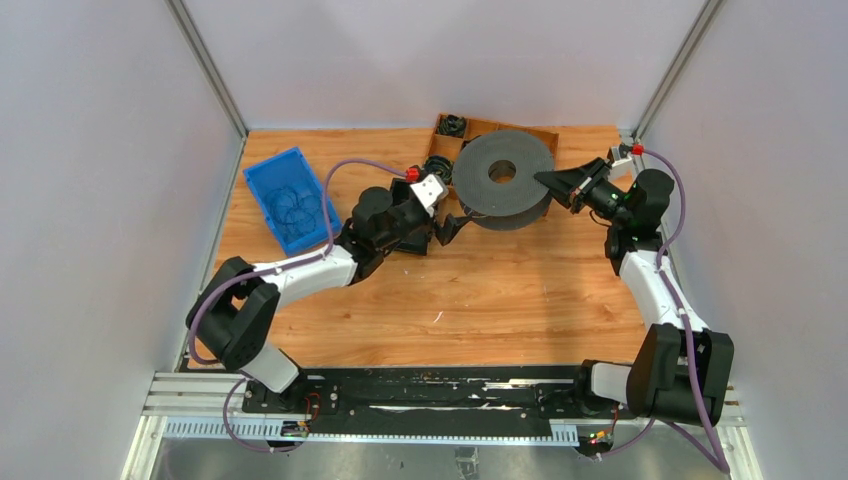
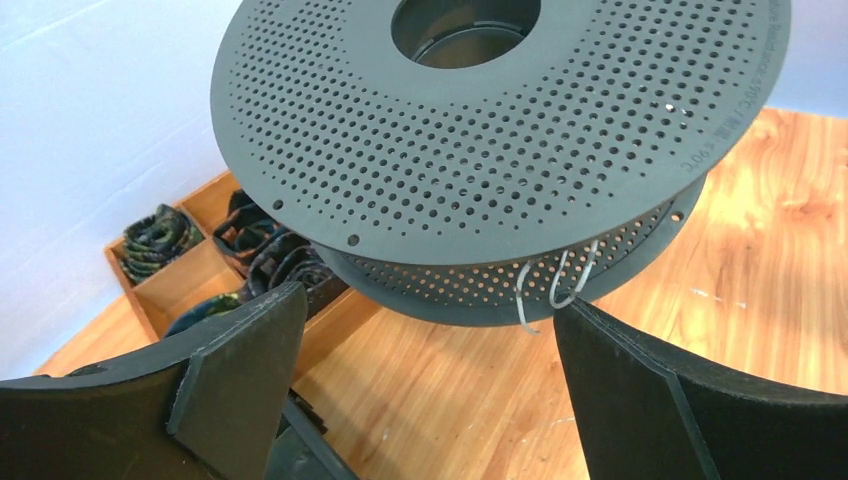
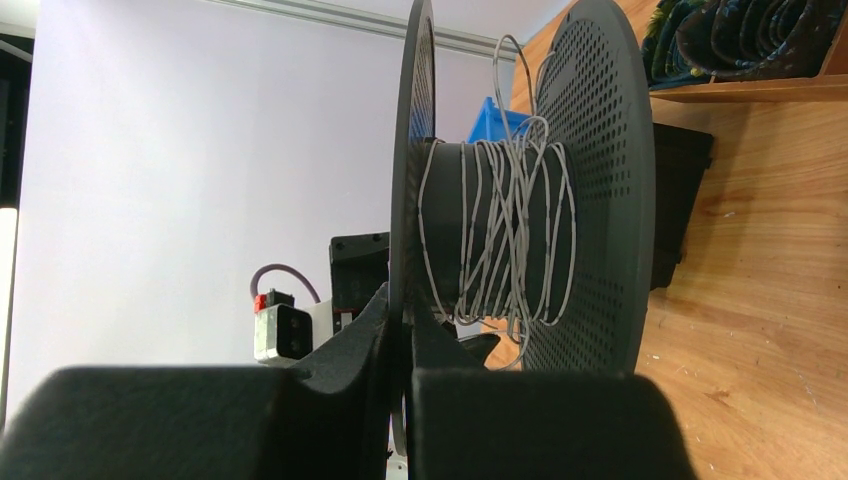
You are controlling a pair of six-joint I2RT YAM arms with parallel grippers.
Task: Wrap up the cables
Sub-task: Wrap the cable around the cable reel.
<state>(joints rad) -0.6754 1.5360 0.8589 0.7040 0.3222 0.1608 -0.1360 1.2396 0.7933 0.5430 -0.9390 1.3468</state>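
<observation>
While the right claw (image 3: 405, 320) is closed tight on the rim of the upper flange of a dark grey perforated spool (image 1: 505, 180), the left claw (image 2: 428, 300) stands spread as wide as it goes, with nothing between its fingers (image 2: 240, 370) and nothing in its hold. It is held well above the worktop (image 1: 480, 300) just beside the spool's left side, facing the gap between the two flanges. The cables (image 3: 500, 230) — thin silvery-white wire — are wound in loose, uneven turns around the spool's hub between the flanges. A few loops sag toward the lower flange, and in the left wrist view two or three bends poke out past its edge. The spool hangs in the air from the right claw with its hub roughly upright, toward the far edge of the worktop, right of the middle, raised above a wooden tray (image 1: 560, 135) whose compartments hold black-and-green coiled bundles (image 2: 158, 238). A blue bin (image 1: 262, 172) sits well apart, toward the far-left corner.
</observation>
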